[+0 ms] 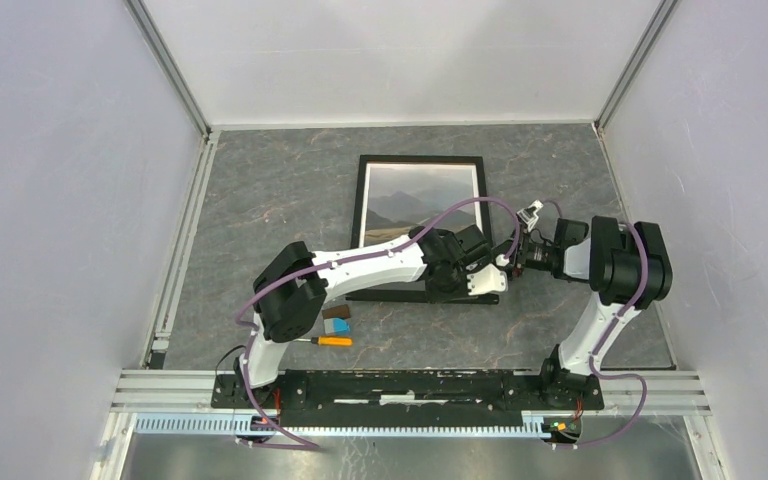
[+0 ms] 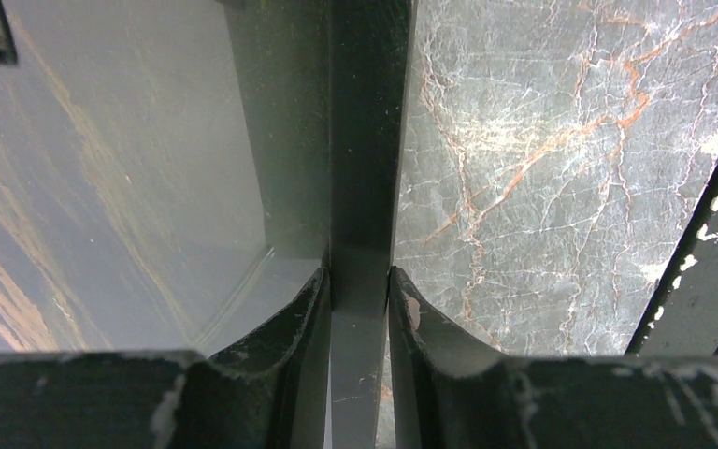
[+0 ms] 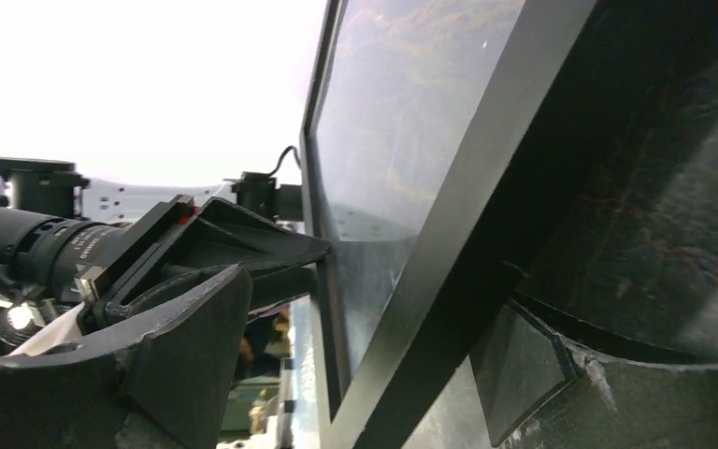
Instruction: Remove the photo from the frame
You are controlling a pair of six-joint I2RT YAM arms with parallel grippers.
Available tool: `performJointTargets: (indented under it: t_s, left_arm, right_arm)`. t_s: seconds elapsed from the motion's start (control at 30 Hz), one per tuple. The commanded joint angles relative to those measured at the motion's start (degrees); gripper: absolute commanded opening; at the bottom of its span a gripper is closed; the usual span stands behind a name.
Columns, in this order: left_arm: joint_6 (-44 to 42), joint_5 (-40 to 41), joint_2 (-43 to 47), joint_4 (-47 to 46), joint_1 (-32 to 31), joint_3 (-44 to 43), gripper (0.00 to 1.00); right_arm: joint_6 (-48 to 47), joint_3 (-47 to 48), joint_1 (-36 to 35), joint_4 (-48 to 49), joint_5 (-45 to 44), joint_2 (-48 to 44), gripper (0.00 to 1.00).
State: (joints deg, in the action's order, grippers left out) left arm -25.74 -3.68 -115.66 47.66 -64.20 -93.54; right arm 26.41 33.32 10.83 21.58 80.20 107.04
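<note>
the frame [image 1: 364,200] stands tilted up on the table [image 1: 280,180], with the photo [image 1: 410,200] inside behind glass. the left gripper [image 2: 360,281] is clamped on its black edge. the right gripper [image 3: 379,309] straddles the frame, jaws wide, holding nothing. keep the left pinch steady while the right closes, so the frame neither slips nor topples.

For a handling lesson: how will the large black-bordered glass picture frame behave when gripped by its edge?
Probably stiff: the black-bordered picture frame runs straight through the left gripper. Its glossy glass pane looks slippery and likely fragile.
</note>
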Motion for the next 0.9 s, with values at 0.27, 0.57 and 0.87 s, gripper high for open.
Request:
performJointTargets:
  t_s: [0.27,0.57,0.87]
  left_arm:
    - [0.61,-2.02,3.43,-5.65,-0.31,2.08,0.02]
    - [-0.85,0.27,4.44,-7.89,-0.92,3.84,0.02]
    - [-2.21,1.81,3.78,-9.4,-1.89,4.28,0.02]
  right_arm:
    - [-2.01,-0.58,-4.68,-5.23,-5.99,7.71,0.73]
    - [-2.68,-0.29,-4.85,-7.14,-8.07,10.72,0.92]
    - [-2.19,-0.01,-4.85,-7.44,-8.09,12.8,0.76]
